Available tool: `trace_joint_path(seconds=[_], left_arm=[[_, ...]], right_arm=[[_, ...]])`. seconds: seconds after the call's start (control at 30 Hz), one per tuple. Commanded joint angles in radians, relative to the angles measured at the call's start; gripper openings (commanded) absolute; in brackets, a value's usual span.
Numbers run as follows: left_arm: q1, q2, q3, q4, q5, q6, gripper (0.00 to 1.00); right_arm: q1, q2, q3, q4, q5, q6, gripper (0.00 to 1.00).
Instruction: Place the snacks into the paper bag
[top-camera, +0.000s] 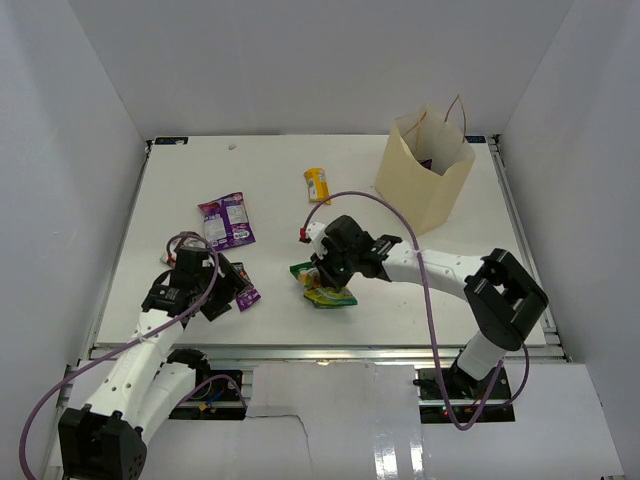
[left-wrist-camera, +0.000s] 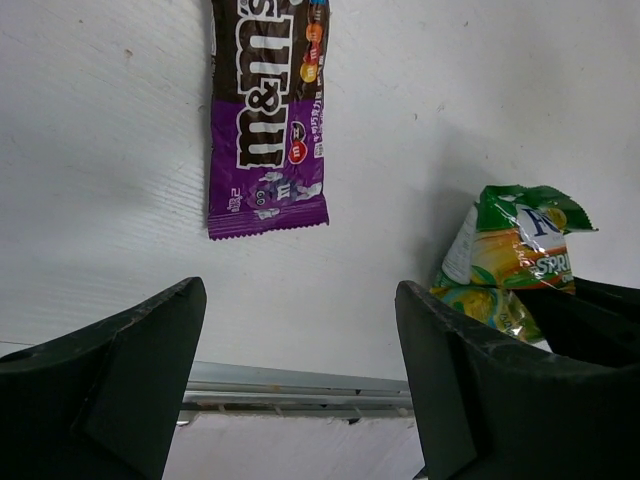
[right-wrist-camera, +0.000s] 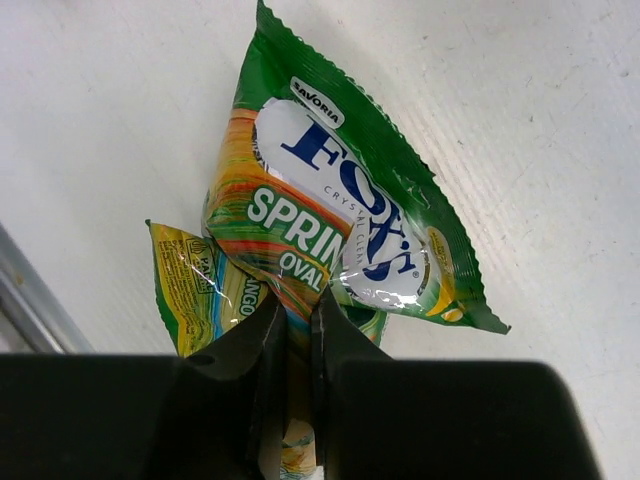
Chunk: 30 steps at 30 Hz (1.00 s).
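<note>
The right end effector (top-camera: 328, 282) is clamped across the middle of a green-and-yellow crinkly foil candy pack (right-wrist-camera: 340, 220). Its two fingers (right-wrist-camera: 240, 380) are pressed together with only the film between them. The pack is at the near middle of the white tabletop (top-camera: 450, 295), well apart from the upright tan kraft paper bag (top-camera: 420, 190) at the far right. The pack's other, yellower end lies folded partly beneath it.

The step in hand looks like carrying this pack to the bag. To do it well, raise it straight up first and check that the grip holds. It is on the pack's bunched-up middle, but the slippery film could slide out under a quick swing. Travel high enough to clear the bag's rim and loop handles and stop over the open mouth. Only then part the fingers — the bag is probably light, and a brush against its wall could tip it.

The left end effector (left-wrist-camera: 300, 380) is spread wide, holding nothing, just short of a purple-and-brown glossy candy packet (left-wrist-camera: 268, 130) lying flat. A small yellow-orange bar (top-camera: 317, 185) and a large purple packet (top-camera: 226, 220) lie farther back, outside the bag.
</note>
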Motion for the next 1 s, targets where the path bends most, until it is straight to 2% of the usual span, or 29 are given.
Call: trace_joint_path(seconds=[0.0,0.13,0.27,0.37,0.47,0.6,0.7,0.8,0.83,0.97], left_arm=[[0.004,-0.011,-0.013,0.052,0.044,0.023,0.87],[0.003,0.003,-0.021,0.075,0.062,0.035,0.87],[0.003,0.028,-0.024,0.094,0.067,0.049,0.87],[0.003,0.045,-0.025,0.1,0.07,0.049,0.87],[0.004,0.055,-0.028,0.1,0.061,0.046,0.87],[0.003,0.068,-0.028,0.1,0.047,0.036,0.87],[0.004,0.083,-0.025,0.103,0.042,0.038,0.87],[0.004,0.1,-0.019,0.104,0.042,0.038,0.87],[0.003,0.104,-0.019,0.106,0.041,0.04,0.87],[0.003,0.111,-0.016,0.109,0.038,0.041,0.87]], right_arm=[[-0.084,-0.092,-0.008,0.016,-0.221,-0.109,0.08],[-0.192,-0.161,0.03,-0.021,-0.463,-0.286,0.08],[-0.333,-0.178,0.213,-0.225,-0.73,-0.518,0.08],[-0.397,-0.184,0.325,-0.349,-0.819,-0.63,0.08],[-0.515,-0.189,0.508,-0.354,-0.847,-0.643,0.08],[-0.663,-0.166,0.696,-0.269,-0.844,-0.525,0.08],[-0.778,-0.161,0.761,-0.102,-0.76,-0.266,0.08],[-0.848,-0.163,0.782,-0.019,-0.612,-0.175,0.08],[-0.865,-0.166,0.778,-0.006,-0.517,-0.14,0.08],[-0.901,-0.183,0.721,0.075,-0.337,-0.085,0.08]])
